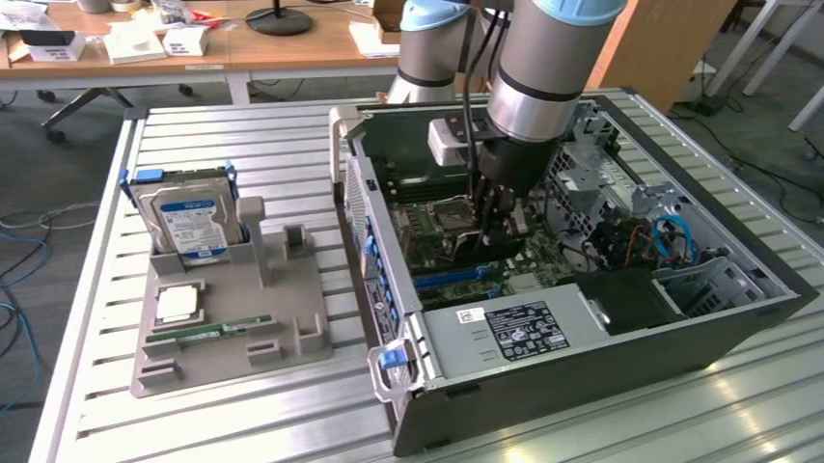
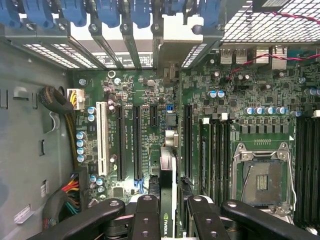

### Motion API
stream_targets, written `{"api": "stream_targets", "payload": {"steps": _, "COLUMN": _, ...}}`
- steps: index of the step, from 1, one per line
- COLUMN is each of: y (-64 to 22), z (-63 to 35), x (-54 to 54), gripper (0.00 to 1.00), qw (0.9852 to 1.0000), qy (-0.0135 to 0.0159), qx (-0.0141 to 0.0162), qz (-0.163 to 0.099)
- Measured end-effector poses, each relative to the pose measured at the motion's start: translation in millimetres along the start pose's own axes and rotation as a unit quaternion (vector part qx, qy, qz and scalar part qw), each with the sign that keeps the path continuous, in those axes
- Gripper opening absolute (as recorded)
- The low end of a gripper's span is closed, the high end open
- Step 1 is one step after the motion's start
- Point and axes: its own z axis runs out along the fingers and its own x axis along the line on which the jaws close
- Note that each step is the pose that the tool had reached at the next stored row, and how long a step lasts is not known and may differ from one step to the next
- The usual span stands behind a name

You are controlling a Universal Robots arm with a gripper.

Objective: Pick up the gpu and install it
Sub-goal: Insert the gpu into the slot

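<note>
I see my arm (image 1: 541,77) reaching straight down into the open metal case (image 1: 721,318), tool (image 2: 171,210) clenched on the thin dark gpu (image 2: 168,175), edge-on above the green motherboard (image 2: 130,90).

Arm (image 1: 541,87) down inside the open PC case (image 1: 721,318), gripper (image 1: 497,224) clamped on gpu (image 1: 472,255), card just above the motherboard (image 1: 423,227). Grey fixture (image 1: 238,342) by the table (image 1: 232,135) edge at exterior view's left: hard drive (image 1: 187,222) upright, CPU (image 1: 178,304) and memory stick (image 1: 206,331) flat.

Case (image 1: 721,318) on bench (image 1: 232,135), exterior view's right. Parts tray (image 1: 245,357) just beside it on the left: hard drive (image 1: 187,224) upright at far end, memory stick (image 1: 206,331) flat nearer camera. gpu (image 2: 166,170) gripped in hand (image 1: 500,227), inside case, over motherboard (image 2: 250,90) slots.
</note>
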Motion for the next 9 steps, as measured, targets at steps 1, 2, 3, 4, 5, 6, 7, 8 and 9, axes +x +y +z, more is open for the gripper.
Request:
{"api": "stream_targets", "payload": {"steps": 1, "y": 0.0, "z": 0.2, "x": 0.0, "gripper": 0.26, "qw": 1.0, "qy": 0.0, "qx": 0.0, "qz": 0.0}}
{"api": "stream_targets", "payload": {"steps": 2, "y": 0.0, "z": 1.0, "x": 0.0, "gripper": 0.26, "qw": 1.0, "qy": -0.0002, "qx": 0.0001, "qz": 0.0}}
{"api": "stream_targets", "payload": {"steps": 3, "y": 0.0, "z": 1.6, "x": 0.0, "gripper": 0.26, "qw": 1.0, "qy": -0.0002, "qx": 0.0001, "qz": 0.0}}
{"api": "stream_targets", "payload": {"steps": 4, "y": 0.0, "z": 1.9, "x": 0.0, "gripper": 0.26, "qw": 1.0, "qy": -0.0001, "qx": 0.0, "qz": 0.0}}
{"api": "stream_targets", "payload": {"steps": 5, "y": 0.0, "z": 2.5, "x": 0.0, "gripper": 0.26, "qw": 1.0, "qy": -0.0002, "qx": 0.0001, "qz": 0.0}}
{"api": "stream_targets", "payload": {"steps": 6, "y": 0.0, "z": 3.2, "x": 0.0, "gripper": 0.26, "qw": 1.0, "qy": -0.0002, "qx": 0.0, "qz": 0.0}}
{"api": "stream_targets", "payload": {"steps": 7, "y": 0.0, "z": 3.8, "x": 0.1, "gripper": 0.26, "qw": 1.0, "qy": -0.0001, "qx": 0.0, "qz": 0.0}}
{"api": "stream_targets", "payload": {"steps": 8, "y": 0.0, "z": 4.4, "x": 0.1, "gripper": 0.26, "qw": 1.0, "qy": -0.0001, "qx": 0.0, "qz": 0.0}}
{"api": "stream_targets", "payload": {"steps": 9, "y": 0.0, "z": 5.1, "x": 0.1, "gripper": 0.26, "qw": 1.0, "qy": -0.0002, "qx": 0.0001, "qz": 0.0}}
